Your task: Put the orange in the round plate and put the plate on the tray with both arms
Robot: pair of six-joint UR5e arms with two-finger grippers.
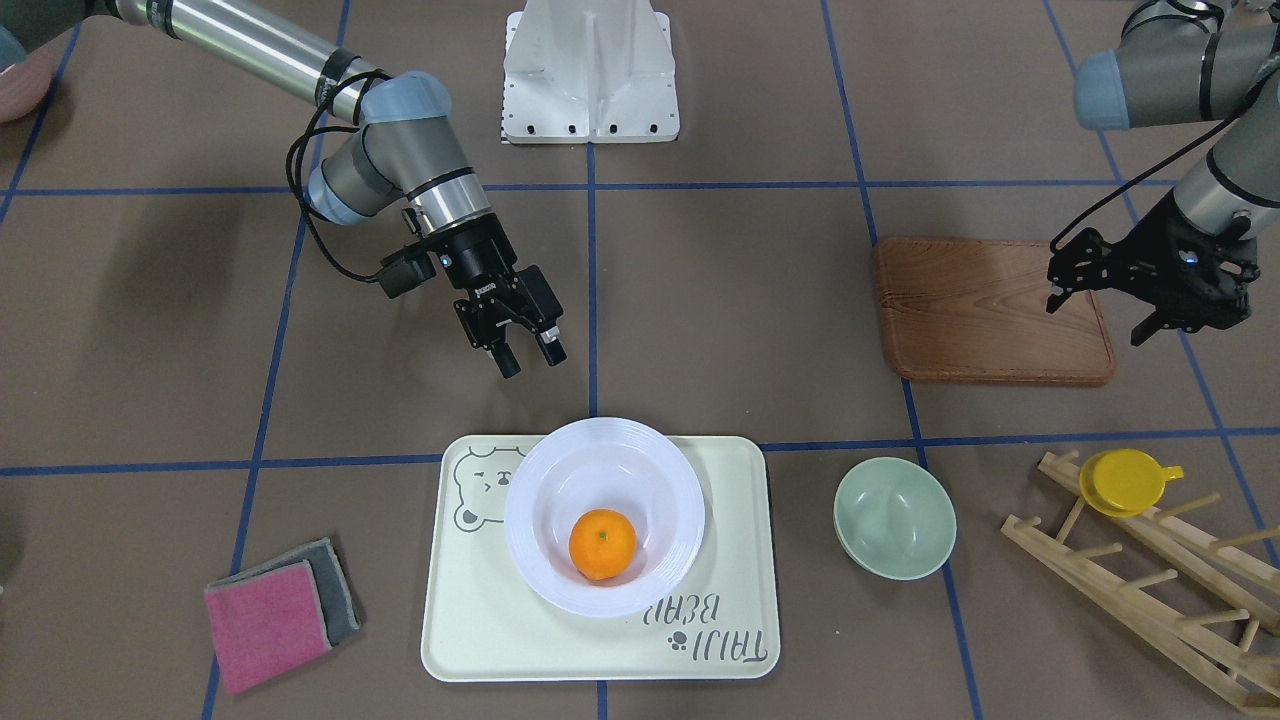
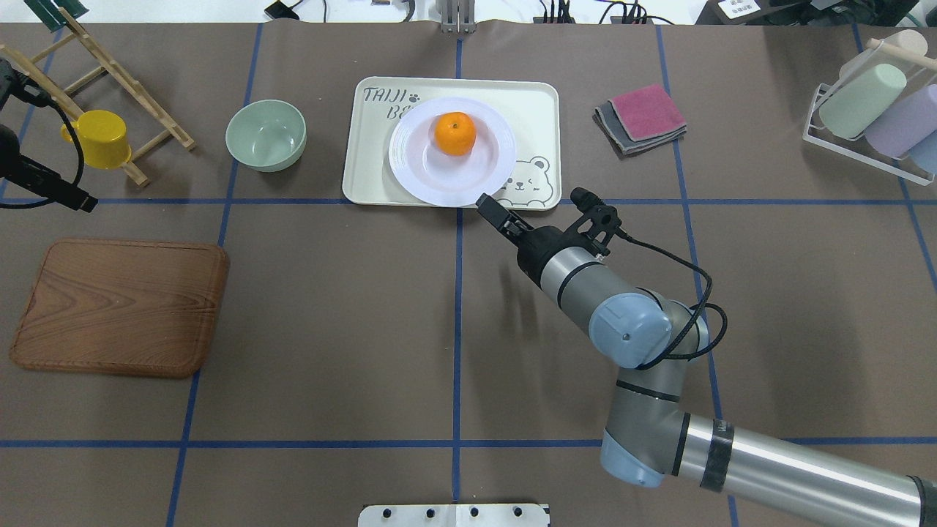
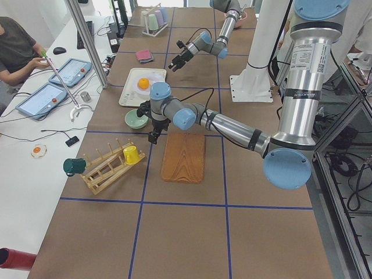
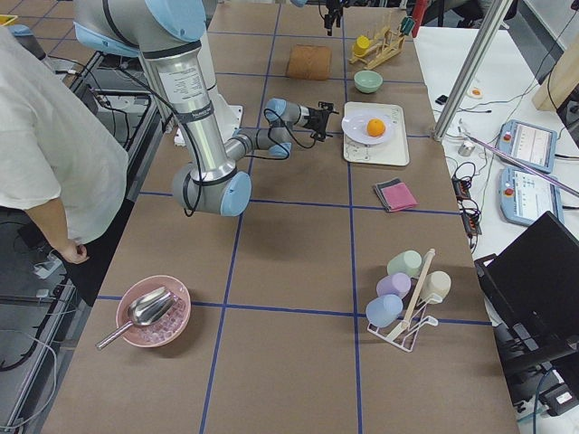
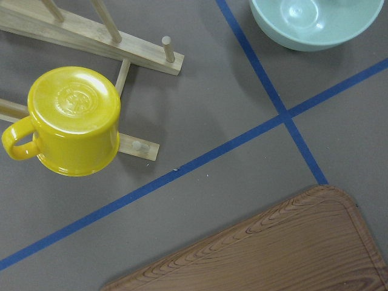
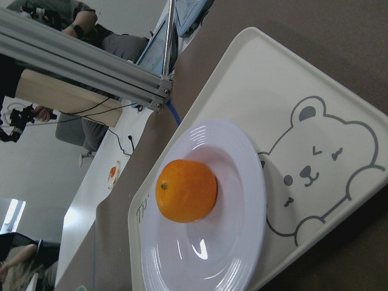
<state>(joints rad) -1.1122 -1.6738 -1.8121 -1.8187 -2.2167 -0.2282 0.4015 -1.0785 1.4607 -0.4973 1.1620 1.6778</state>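
Just short of the tray's edge on my side, my right gripper (image 1: 530, 360) hangs above the surface (image 1: 720, 300) with its fingers apart and nothing between them, tilted toward the plate (image 1: 522, 520) but clear of it. The orange (image 1: 602, 543) lies in the plate's well, and the plate sits on the tray (image 1: 480, 625), crowded toward my edge of it and covering part of the lettering. I judge the placing done, so the step in hand is getting clear. To do that well I would lift first, then draw back toward my base, keeping the fingers apart and never sweeping low across that near rim, since a nudge there could tip the plate and roll the fruit out. My left gripper (image 1: 1098, 318) hovers over the wooden board (image 1: 990, 320), well away, fingers spread and empty; it can stay out of the way.

Some things I cannot settle. The plate's rim reaches or slightly passes the tray's edge, and I cannot tell whether it lies flat or rides on the raised lip. Neither wrist camera shows my own fingers. From overhead the left gripper is cut off at the picture's edge.
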